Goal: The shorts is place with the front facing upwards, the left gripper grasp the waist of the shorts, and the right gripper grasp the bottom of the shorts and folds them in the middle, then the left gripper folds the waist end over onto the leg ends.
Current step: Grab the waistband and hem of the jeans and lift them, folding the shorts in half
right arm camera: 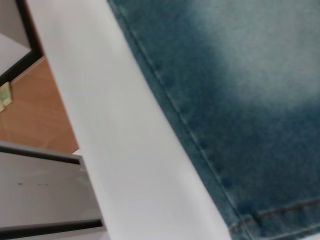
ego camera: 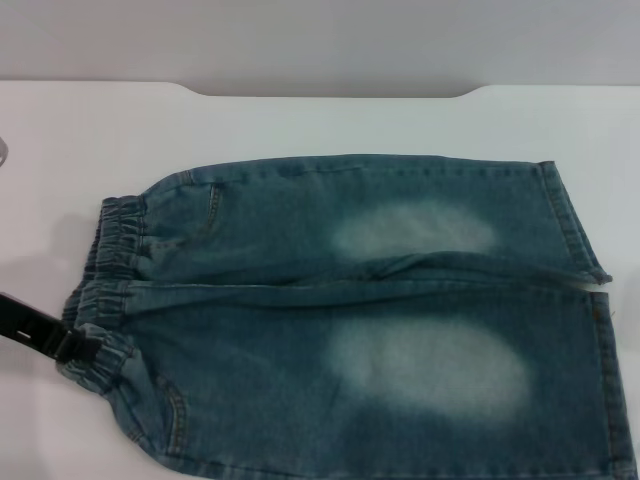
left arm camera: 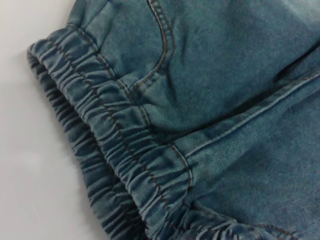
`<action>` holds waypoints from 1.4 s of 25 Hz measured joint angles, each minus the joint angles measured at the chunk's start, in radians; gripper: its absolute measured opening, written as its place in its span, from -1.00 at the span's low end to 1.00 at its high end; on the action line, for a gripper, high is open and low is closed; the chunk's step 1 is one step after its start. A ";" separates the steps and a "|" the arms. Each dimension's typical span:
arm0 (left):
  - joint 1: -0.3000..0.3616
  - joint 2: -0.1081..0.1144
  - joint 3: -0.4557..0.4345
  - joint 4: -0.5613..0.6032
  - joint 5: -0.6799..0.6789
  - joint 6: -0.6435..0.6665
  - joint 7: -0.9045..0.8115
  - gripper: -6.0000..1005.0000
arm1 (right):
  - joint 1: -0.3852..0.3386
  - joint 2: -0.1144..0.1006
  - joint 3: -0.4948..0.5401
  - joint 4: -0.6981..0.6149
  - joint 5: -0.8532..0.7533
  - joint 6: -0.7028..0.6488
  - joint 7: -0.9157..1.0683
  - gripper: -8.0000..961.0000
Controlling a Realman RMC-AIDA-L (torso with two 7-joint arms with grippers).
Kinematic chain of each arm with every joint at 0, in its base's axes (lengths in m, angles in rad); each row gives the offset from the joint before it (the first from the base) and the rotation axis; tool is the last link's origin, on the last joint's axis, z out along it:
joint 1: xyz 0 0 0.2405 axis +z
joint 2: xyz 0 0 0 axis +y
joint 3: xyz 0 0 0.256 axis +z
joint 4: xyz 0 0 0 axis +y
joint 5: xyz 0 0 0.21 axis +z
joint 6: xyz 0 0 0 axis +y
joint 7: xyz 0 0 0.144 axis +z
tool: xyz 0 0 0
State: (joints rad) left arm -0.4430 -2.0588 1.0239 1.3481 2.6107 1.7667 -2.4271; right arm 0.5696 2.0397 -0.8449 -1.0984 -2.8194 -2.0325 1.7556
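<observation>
The shorts lie flat on the surface. The left tool pinches the waist.

A white table with a smooth, plain top carries a single garment. Blue-green denim shorts lie spread flat on it, the face with two pale faded patches upward. The puckered elastic waist lies toward the table's left side, and the straight stitched leg hems toward the right. The near leg reaches close to the table's front edge.
</observation>
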 joint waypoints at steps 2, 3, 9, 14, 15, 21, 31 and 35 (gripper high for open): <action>-0.001 -0.001 0.001 -0.001 0.000 -0.002 -0.001 -0.88 | 0.006 0.000 -0.004 0.024 0.001 0.000 -0.006 0.08; -0.001 -0.001 0.001 -0.001 0.000 -0.002 -0.001 -0.88 | 0.008 0.000 -0.004 0.033 0.001 0.000 -0.009 0.08; 0.005 -0.002 0.015 -0.002 -0.002 -0.014 -0.010 -0.88 | 0.014 -0.004 -0.005 0.057 -0.002 -0.003 -0.011 0.08; 0.009 -0.001 0.015 -0.003 -0.001 -0.015 -0.012 -0.88 | 0.016 -0.012 -0.004 0.062 -0.017 -0.008 -0.011 0.08; 0.009 -0.001 0.016 -0.003 -0.001 -0.015 -0.012 -0.88 | 0.016 -0.012 -0.004 0.062 -0.017 -0.008 -0.011 0.08; 0.012 -0.002 0.027 -0.003 -0.001 -0.016 -0.013 -0.88 | 0.011 -0.005 -0.003 0.062 -0.038 0.017 -0.010 0.08; 0.011 -0.003 0.036 -0.003 -0.001 -0.020 -0.021 -0.88 | 0.009 0.013 -0.005 0.063 -0.038 0.066 -0.010 0.08; 0.007 -0.002 0.042 -0.003 -0.001 -0.020 -0.024 -0.88 | 0.012 0.020 -0.011 0.063 -0.038 0.072 -0.011 0.08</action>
State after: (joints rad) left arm -0.4359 -2.0608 1.0655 1.3452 2.6093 1.7471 -2.4513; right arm 0.5815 2.0600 -0.8556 -1.0354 -2.8569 -1.9608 1.7449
